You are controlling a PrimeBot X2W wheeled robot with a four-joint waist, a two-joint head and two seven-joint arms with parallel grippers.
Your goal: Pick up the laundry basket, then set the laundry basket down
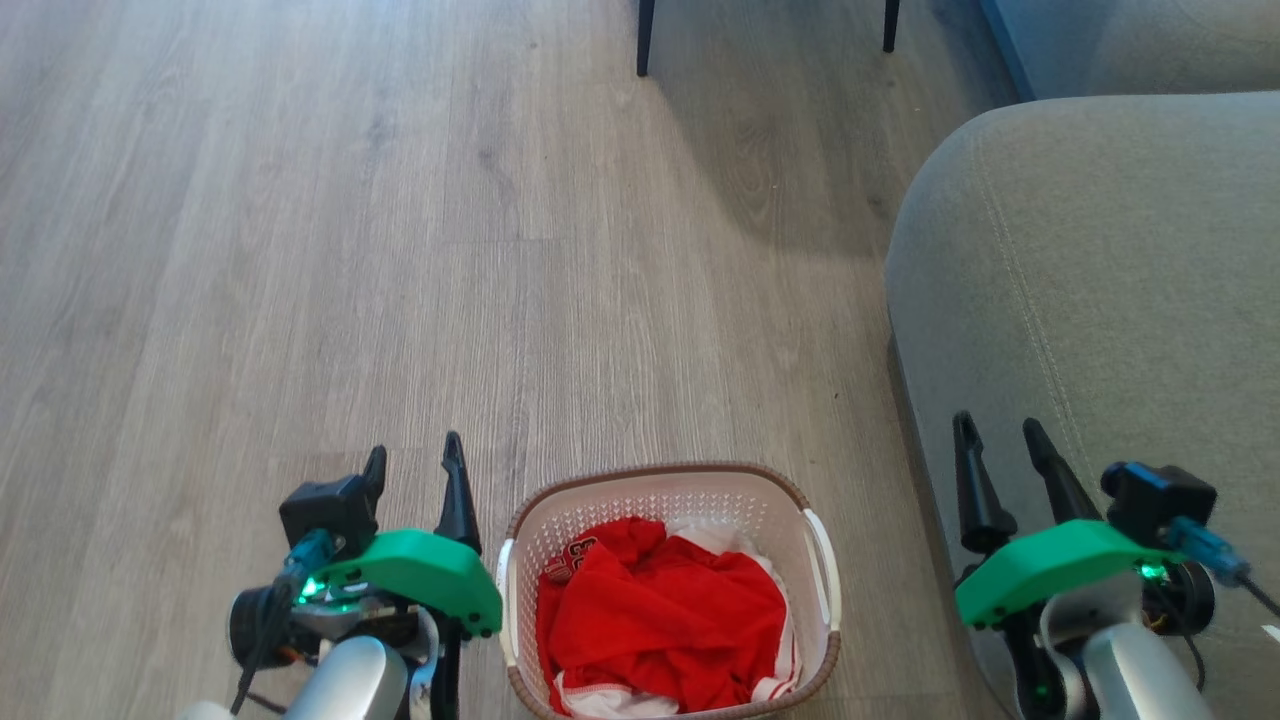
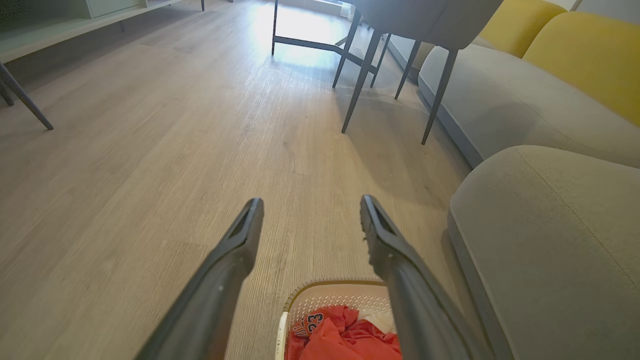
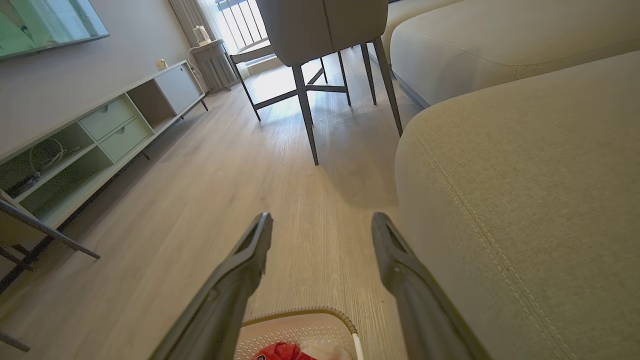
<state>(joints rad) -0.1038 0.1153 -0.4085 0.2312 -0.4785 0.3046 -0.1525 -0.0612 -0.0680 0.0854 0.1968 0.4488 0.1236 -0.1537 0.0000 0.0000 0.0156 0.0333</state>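
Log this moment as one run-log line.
stage: before pickup | white perforated plastic laundry basket, brown rim: on wooden floor, untouched | left gripper: open, left of basket | right gripper: open, beside grey sofa

You have soft, even daylight in the head view; the floor (image 1: pixel 400 250) reads pale and sharp, with a broad, soft-edged shadow spreading below the chair legs (image 1: pixel 645 40) at the top. In your right wrist view the window (image 3: pixel 240 20) blows out to white and throws glare down the boards; the left wrist view shows a bright patch on the far floor too; both wrist views bow straight lines near their edges; the sofa (image 3: pixel 525 175) takes a warm cast in the right wrist view.
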